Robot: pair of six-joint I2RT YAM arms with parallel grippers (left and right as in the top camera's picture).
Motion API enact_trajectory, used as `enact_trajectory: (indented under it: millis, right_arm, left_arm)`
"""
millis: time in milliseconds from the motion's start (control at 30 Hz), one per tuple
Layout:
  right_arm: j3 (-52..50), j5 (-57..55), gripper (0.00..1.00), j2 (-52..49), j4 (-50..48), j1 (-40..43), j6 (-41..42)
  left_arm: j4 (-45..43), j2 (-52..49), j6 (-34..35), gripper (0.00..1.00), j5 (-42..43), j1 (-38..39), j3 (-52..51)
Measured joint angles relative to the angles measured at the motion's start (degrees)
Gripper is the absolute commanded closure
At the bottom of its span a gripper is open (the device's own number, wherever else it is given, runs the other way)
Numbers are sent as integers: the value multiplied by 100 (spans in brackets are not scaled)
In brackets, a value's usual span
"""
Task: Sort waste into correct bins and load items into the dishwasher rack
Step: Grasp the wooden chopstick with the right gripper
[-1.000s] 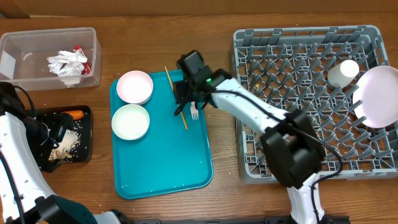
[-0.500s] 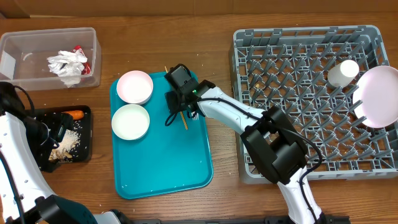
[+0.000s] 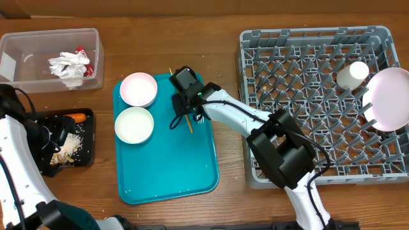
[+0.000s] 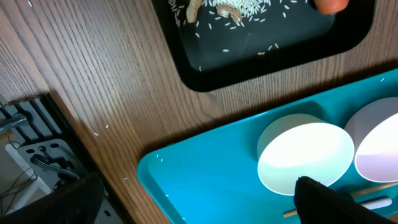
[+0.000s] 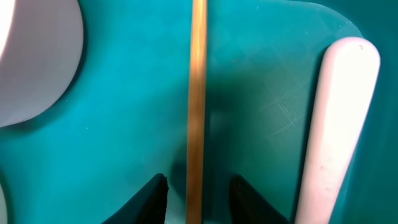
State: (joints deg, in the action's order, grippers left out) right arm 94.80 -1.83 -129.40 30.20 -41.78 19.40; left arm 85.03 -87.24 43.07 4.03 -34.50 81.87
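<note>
My right gripper [image 5: 199, 186] is low over the teal tray [image 3: 166, 166], open, with one jaw on each side of the thin wooden stick [image 5: 198, 93] and a small gap on both sides. The white fork [image 5: 336, 124] lies just right of it. Two pale bowls [image 3: 138, 89] [image 3: 134, 124] sit on the tray's left part. My left gripper [image 3: 54, 137] hovers open and empty by the black tray [image 3: 91, 148], which holds grains and a carrot piece [image 3: 78, 117]. The clear tub [image 3: 13, 39] contains a napkin [image 3: 69, 65] and a red wrapper [image 3: 81, 52].
The grey dishwasher rack [image 3: 319, 33] fills the right side, with a white cup [image 3: 353, 74] and a round plate [image 3: 388, 99] at its far right. In the left wrist view the nearer bowl [image 4: 305, 155] sits just past the tray's rim.
The right gripper came down and left onto the stick, and its jaws have narrowed around it. The left arm has not moved.
</note>
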Motion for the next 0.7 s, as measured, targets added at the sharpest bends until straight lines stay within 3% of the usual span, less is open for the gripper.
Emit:
enact_trajectory:
  millis: [367,500,700]
  right_arm:
    - [2,-758,66,0,197,-439,0]
    - [2,-848,78,0,227,-481,0]
    - [2,-911,88,0,262,-476,20]
  left_arm:
    - [0,0,0,0,0,0,0]
    - [0,0,0,0,0,0,0]
    - [0,0,0,0,0,0,0]
